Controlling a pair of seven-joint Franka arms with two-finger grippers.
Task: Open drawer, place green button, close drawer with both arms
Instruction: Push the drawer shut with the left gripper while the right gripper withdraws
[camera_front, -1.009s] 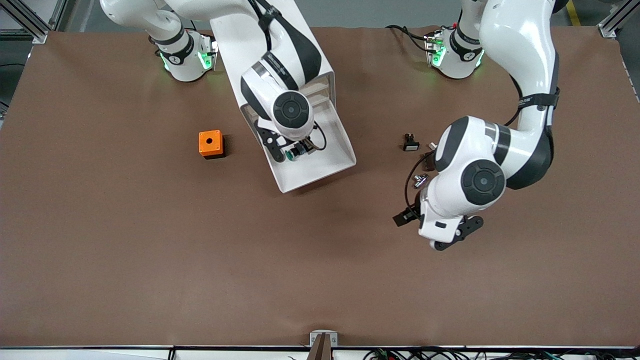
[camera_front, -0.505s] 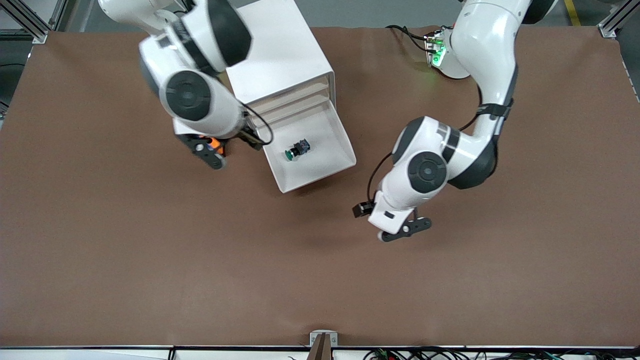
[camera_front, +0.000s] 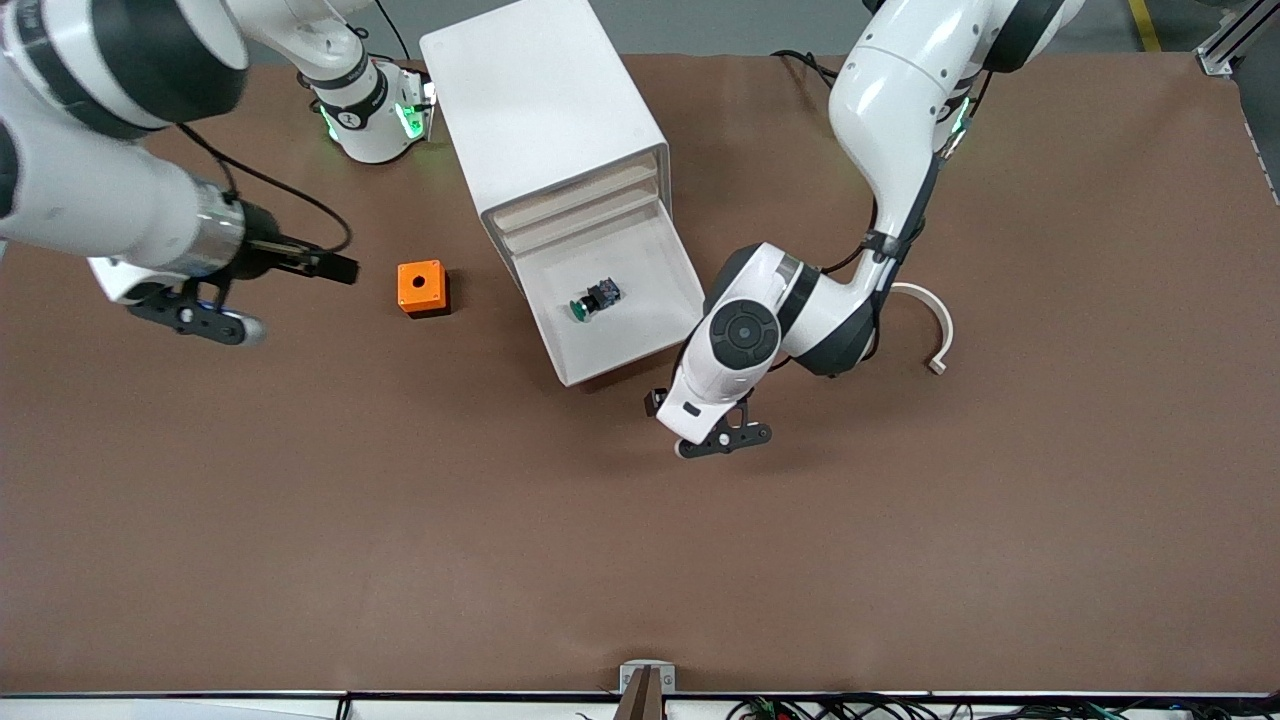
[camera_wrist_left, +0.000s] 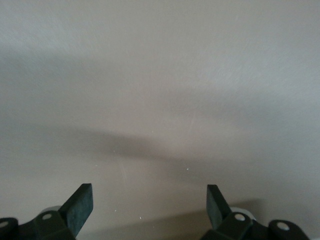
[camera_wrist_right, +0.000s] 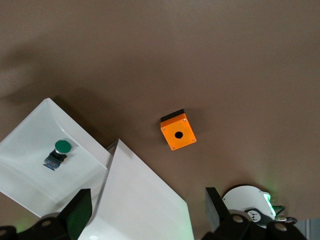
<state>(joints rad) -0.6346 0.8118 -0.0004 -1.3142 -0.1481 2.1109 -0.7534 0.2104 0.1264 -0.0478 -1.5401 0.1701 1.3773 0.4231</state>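
- left gripper (camera_front: 722, 441) hangs low over bare table, just nearer the front camera than the open drawer's front corner, toward the left arm's end of it; left wrist view shows its fingertips (camera_wrist_left: 80, 204) wide apart with nothing between, only blank mat
- right gripper (camera_front: 195, 318) is up over the table at the right arm's end, well apart from the cabinet; jaws apart and empty in the right wrist view, fingertips (camera_wrist_right: 76, 212) framing the scene below
- orange cube (camera_front: 421, 288) with a hole sits on the mat between the right gripper and the cabinet, untouched
- drawer (camera_front: 660, 335) is pulled out, bottom tray of the white cabinet (camera_front: 540, 110), sticking out toward the front camera; the drawers above it are shut
- button (camera_front: 594, 297) lies on its side inside the open drawer, about mid-tray, green cap pointing mostly toward the orange cube's side; also seen in right wrist view (camera_wrist_right: 57, 153)
- curved white strip (camera_front: 932, 325) lies on the mat near the left arm's elbow, not part of the job
- progress, judged: open done, button placed; only the close is left
- left gripper looks best placed to push the drawer front in; a push off-centre at that corner might skew the tray or shove the cabinet
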